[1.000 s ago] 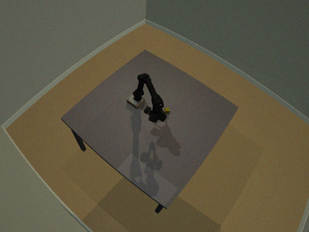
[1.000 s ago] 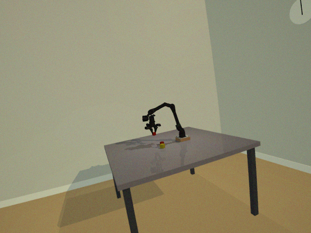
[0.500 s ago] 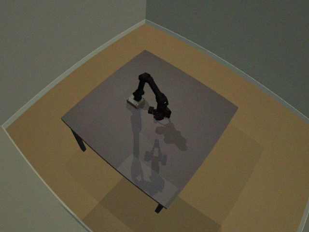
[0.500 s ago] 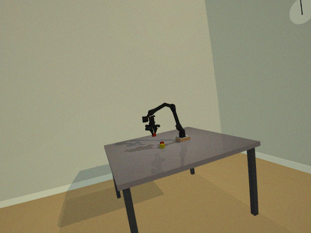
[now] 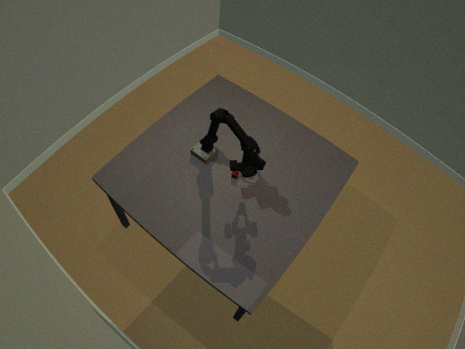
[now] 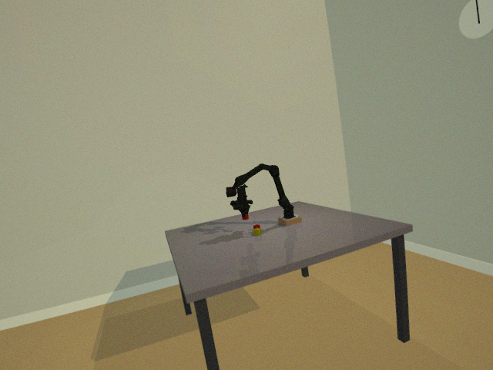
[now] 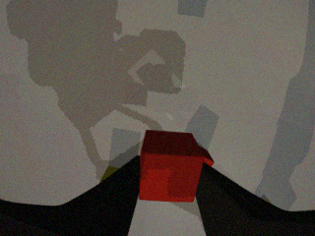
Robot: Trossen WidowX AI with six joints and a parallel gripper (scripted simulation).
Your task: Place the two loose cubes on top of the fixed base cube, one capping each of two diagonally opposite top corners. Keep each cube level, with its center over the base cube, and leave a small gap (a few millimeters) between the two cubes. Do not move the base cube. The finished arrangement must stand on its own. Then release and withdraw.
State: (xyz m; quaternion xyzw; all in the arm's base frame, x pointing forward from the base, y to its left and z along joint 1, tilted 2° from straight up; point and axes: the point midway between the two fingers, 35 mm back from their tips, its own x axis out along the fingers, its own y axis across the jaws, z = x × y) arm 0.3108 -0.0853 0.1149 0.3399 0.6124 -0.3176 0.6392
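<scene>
Above the table (image 6: 358, 230), the gripper (image 7: 171, 180) clamps a red cube (image 7: 169, 169) by flat opposite sides; it looks rigid and light.

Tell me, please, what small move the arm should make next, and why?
Probably carry the held red cube sideways toward the yellow base cube. The pincer is shut on it, high above the table, while another red cube still lies on the table beside the base.
</scene>
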